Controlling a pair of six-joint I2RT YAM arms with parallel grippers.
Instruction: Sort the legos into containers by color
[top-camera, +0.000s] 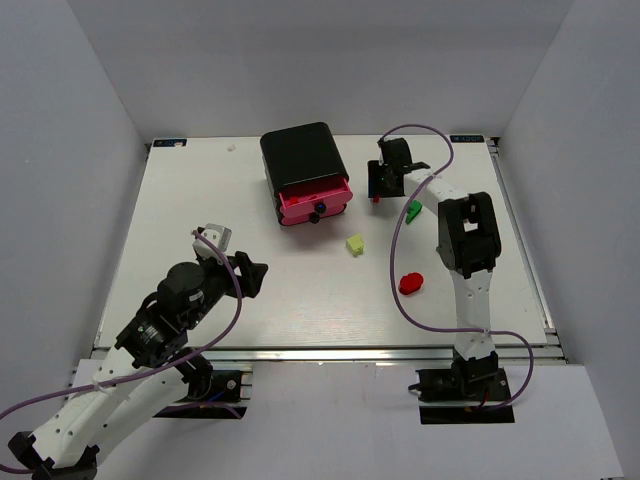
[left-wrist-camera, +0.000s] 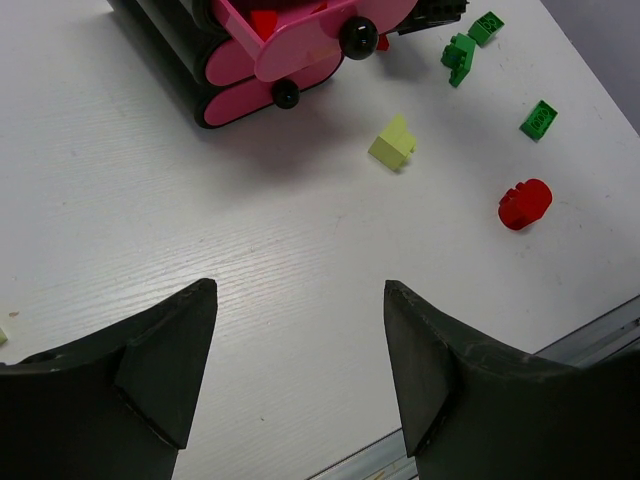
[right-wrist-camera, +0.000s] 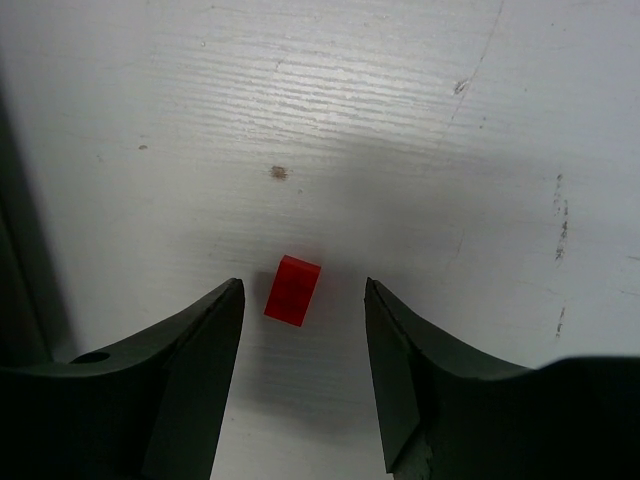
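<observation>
Right-hand fingers (right-wrist-camera: 190, 380) first, since they're practically in the lens on the right wrist view. My right gripper (right-wrist-camera: 302, 288) is spread apart and pointing down at the white table (right-wrist-camera: 400, 120). A little red brick (right-wrist-camera: 292, 291) lies flat on the table right between the two tips. Neither finger is touching it. A sliver of table shows on both sides, a bit more on the right-hand side of the picture. So nothing is gripped yet.

Left wrist view: my left gripper (left-wrist-camera: 300, 290) has its jaws wide apart too, with only table between the fingers. Further out is the black cabinet (left-wrist-camera: 160, 35), with one pink drawer (left-wrist-camera: 300, 50) pulled out and something red sitting in it. The lower drawer (left-wrist-camera: 245, 100) is pushed in. Out in front of the cabinet are a pale yellow brick (left-wrist-camera: 392, 142) closest to it, three green bricks (left-wrist-camera: 460, 55) off to the side, and a round red piece (left-wrist-camera: 524, 203) furthest out. All of them are well clear of my left fingers.

Top camera: the right gripper is down just beside the cabinet, on the right of the pulled-out drawer. The red brick shows as a red speck at its tips. The left gripper hangs well apart from the cabinet, out in front and to the left, holding nothing.
</observation>
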